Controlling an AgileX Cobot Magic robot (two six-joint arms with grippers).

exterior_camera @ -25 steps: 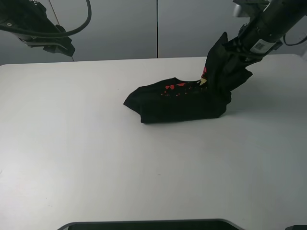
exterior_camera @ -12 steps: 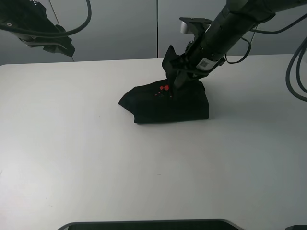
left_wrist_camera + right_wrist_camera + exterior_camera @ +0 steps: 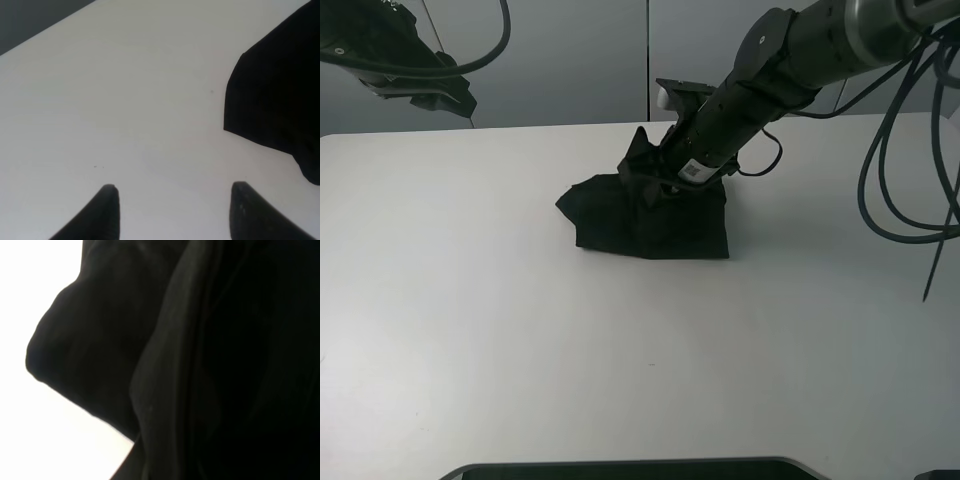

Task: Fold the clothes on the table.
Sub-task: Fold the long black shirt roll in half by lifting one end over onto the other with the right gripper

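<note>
A: Where do we log the T-shirt [image 3: 650, 215]?
B: Bunched on the table [image 3: 470, 300], far edge; right gripper [image 3: 665, 172] clamped on a raised fold, left gripper [image 3: 173, 186] spread apart above the table.

Grey panelled wall [image 3: 570, 60] behind, dark slab [image 3: 630, 468] along near edge.

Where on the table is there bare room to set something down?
Bare: the table in front of the T-shirt, and left of it to the edge. Crowded: back centre, where the right gripper holds the T-shirt; cables hang at right.
</note>
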